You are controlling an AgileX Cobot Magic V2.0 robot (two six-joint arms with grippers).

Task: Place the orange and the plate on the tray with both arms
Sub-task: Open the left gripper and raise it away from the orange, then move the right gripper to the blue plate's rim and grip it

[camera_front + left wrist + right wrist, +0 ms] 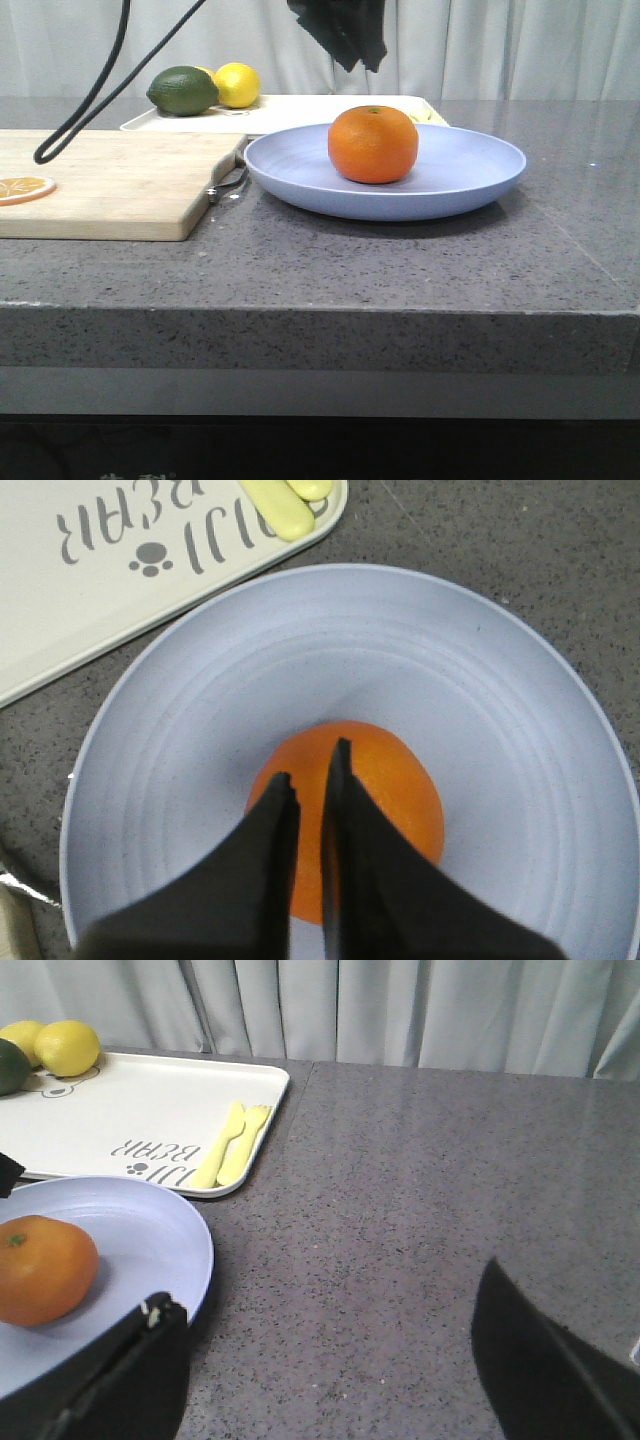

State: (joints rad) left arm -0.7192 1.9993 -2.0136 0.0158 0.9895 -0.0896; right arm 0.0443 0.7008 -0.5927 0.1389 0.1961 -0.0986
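The orange (372, 144) sits in the middle of the lavender-blue plate (470, 165) on the grey counter. The cream tray (300, 105) lies just behind the plate. My left gripper (345, 35) hangs above the orange. In the left wrist view the gripper (313, 762) slants down at the orange (400, 790), its jaws nearly together and holding nothing. My right gripper (328, 1285) is open and empty, well above the counter beside the plate's rim (190, 1250). It does not show in the front view. The orange also shows in the right wrist view (40, 1268).
A lime (183, 90) and a lemon (237, 84) sit on the tray's far left. Yellow plastic cutlery (230, 1145) lies by the tray's right edge. A wooden cutting board (110, 180) with an orange slice (22, 187) lies left of the plate. A black cable (100, 90) hangs over the board.
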